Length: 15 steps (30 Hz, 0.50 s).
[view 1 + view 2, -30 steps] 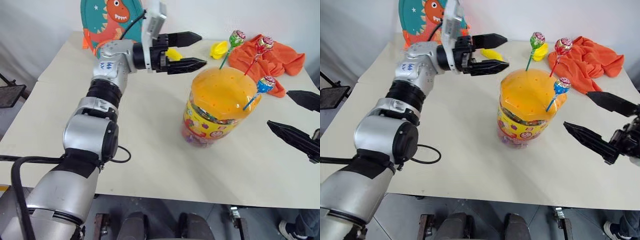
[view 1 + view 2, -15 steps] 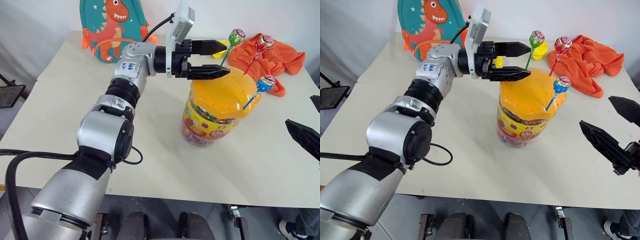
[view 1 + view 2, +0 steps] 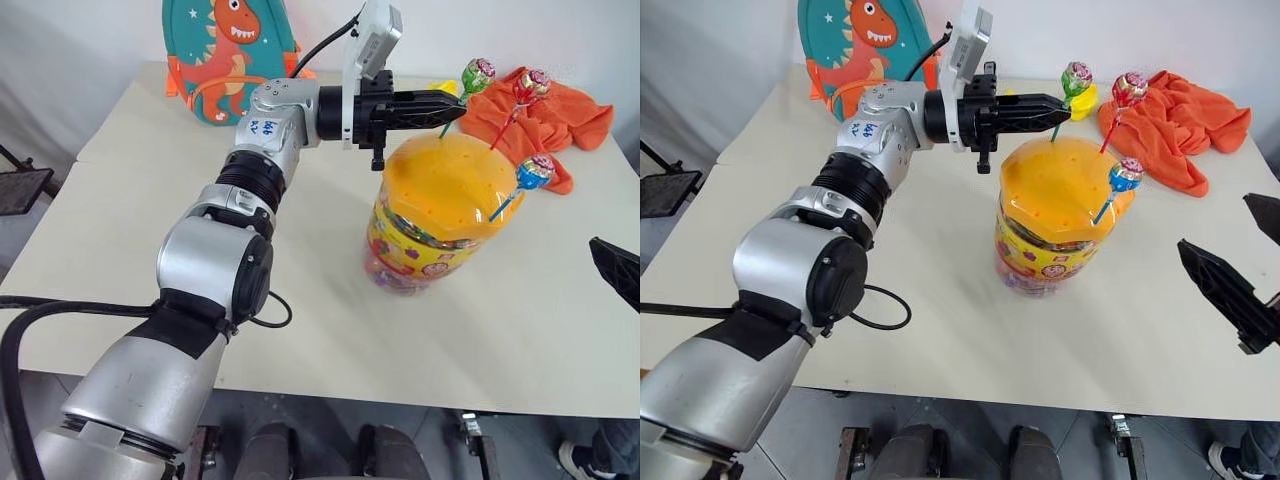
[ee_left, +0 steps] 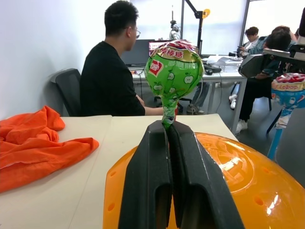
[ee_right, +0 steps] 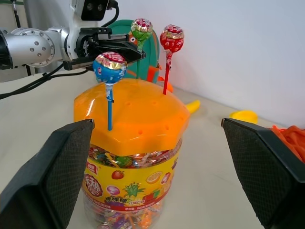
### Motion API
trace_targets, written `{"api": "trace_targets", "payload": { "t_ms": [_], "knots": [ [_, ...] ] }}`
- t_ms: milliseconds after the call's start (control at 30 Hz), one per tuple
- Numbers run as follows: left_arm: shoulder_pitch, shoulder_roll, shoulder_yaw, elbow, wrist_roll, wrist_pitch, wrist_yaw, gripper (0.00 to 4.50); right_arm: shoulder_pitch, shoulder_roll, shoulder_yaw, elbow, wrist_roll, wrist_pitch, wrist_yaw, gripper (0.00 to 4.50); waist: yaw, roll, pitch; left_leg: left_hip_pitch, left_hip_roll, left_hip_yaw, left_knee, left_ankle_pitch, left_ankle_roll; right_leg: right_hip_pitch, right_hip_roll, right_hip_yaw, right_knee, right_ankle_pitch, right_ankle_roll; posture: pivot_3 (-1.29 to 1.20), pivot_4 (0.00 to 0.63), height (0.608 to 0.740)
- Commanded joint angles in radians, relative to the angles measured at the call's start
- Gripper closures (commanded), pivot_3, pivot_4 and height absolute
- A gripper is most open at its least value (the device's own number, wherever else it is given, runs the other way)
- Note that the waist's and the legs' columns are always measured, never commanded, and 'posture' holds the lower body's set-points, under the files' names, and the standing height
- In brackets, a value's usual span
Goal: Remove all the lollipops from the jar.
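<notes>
The jar point(image 3: 437, 215) stands on the surface point(image 3: 300, 270), right of centre, with three lollipops stuck upright in its orange lid. The left claw point(image 4: 167, 125) reaches in level from the left, pinched tight on the stick of the green lollipop point(image 4: 173, 71) just below its head. The red lollipop point(image 3: 1127, 90) stands at the far right of the lid, the blue lollipop point(image 3: 1126, 174) nearer. The right claw point(image 5: 159, 167) hangs near right of the jar, spread wide and holding nothing.

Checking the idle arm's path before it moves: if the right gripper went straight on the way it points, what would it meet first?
Most likely the jar: it sits centred between the right gripper's open jaws, blue lollipop nearest in its lid. Nothing seems to lie between, though depth is hard to judge.
</notes>
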Motion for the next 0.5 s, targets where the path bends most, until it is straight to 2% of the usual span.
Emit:
{"api": "trace_targets", "payload": {
  "t_ms": [33, 300, 400, 500],
  "knots": [
    [-0.067, -0.003, 0.024, -0.006, -0.004, -0.025, 0.028, 4.47, -0.006, -0.016, -0.029, 0.006, -0.004, -0.032, -0.003, 0.0, 0.001, 0.0, 0.0, 0.0, 0.0, 0.0, 0.0, 0.0, 0.0, 0.0, 0.0, 0.0, 0.0, 0.0, 0.0, 0.0, 0.15, 0.74],
    [-0.177, 0.081, 0.073, -0.001, 0.005, -0.004, 0.178, 4.47, -0.033, -0.062, -0.029, 0.049, -0.013, -0.029, 0.011, 0.0, 0.002, 0.0, 0.0, 0.0, 0.0, 0.0, 0.0, 0.0, 0.0, 0.0, 0.0, 0.0, 0.0, 0.0, 0.0, 0.0, 0.15, 0.74],
    [-0.192, 0.148, 0.041, 0.003, 0.05, 0.11, 0.278, 4.47, -0.032, -0.08, -0.016, 0.054, 0.0, -0.01, 0.02, 0.0, 0.001, 0.0, 0.0, 0.001, 0.0, 0.001, 0.0, 0.0, 0.0, 0.0, 0.0, 0.001, 0.001, 0.0, 0.0, 0.0, 0.15, 0.74],
    [-0.171, 0.213, -0.005, -0.009, 0.1, 0.217, 0.308, 4.47, -0.031, -0.089, 0.0, 0.057, -0.001, -0.002, 0.031, 0.0, -0.001, 0.0, 0.0, 0.001, 0.0, 0.0, 0.0, 0.0, 0.0, 0.0, 0.0, 0.001, 0.001, 0.0, 0.0, 0.0, 0.15, 0.74]
  ]
}}
